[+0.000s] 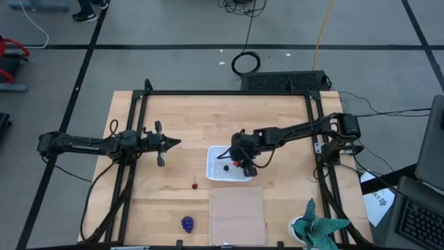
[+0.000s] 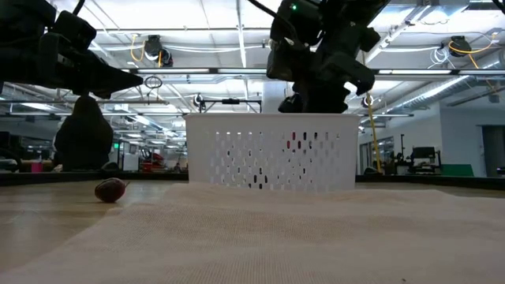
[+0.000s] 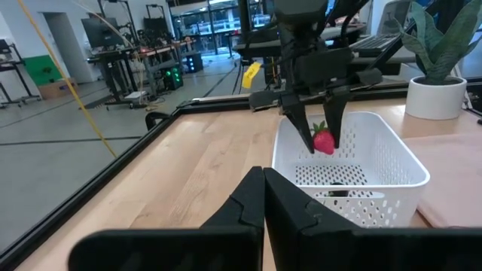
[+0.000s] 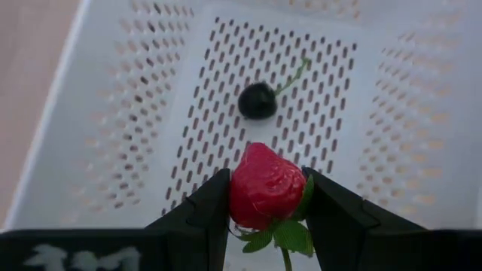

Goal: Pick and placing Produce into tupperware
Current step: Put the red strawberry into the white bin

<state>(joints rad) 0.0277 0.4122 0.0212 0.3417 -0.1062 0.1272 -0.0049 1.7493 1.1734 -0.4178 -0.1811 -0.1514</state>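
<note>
Closest to you, the strawberry (image 4: 265, 186) sits pinched between the right gripper (image 4: 265, 197) fingers (image 4: 202, 214), which are closed only as far as the fruit's width, pressing on both its sides. It hangs above the white tub (image 1: 214, 171), whose floor already holds the dark berry (image 4: 257, 100). Going left to right across the table, your left gripper (image 1: 164, 143) waits over bare wood with its fingers shut together and holding nothing. Then comes the grape bunch (image 1: 187, 223) near the front edge, then the cherry, then the tub.
</note>
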